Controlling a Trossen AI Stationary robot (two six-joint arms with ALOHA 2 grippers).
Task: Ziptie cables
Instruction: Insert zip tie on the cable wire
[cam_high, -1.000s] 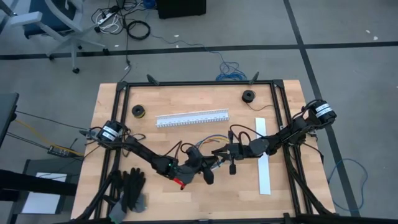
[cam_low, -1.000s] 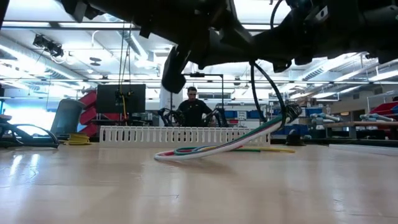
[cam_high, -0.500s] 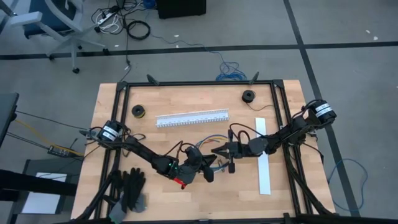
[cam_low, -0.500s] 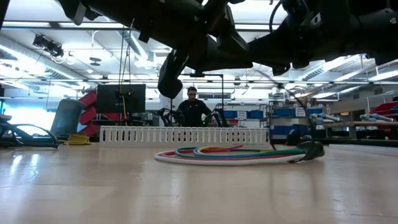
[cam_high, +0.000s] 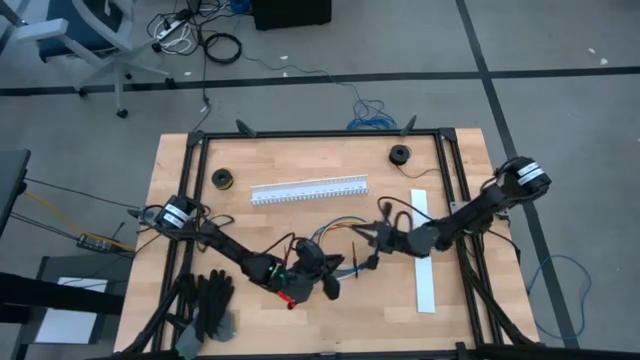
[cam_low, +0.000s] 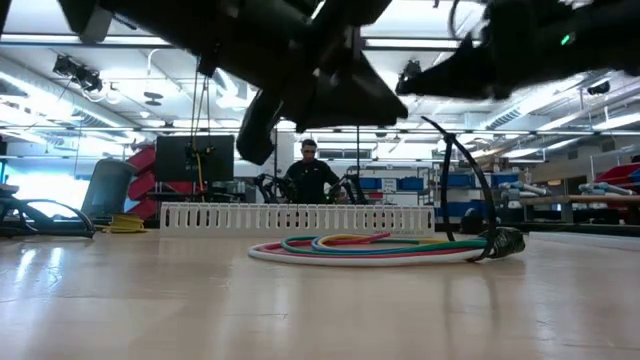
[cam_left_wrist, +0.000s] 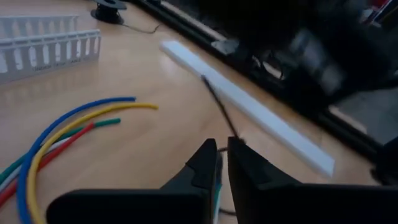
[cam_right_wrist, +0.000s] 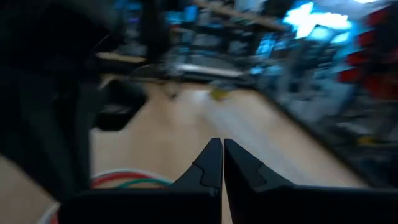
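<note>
From above: cables (cam_high: 335, 228) mid-tabletop (cam_high: 200, 180), left gripper closing in, right gripper moving away. At table level: thin, light, floppy, best pinched where bunched. Wrist views: both fingers shut, empty.
</note>
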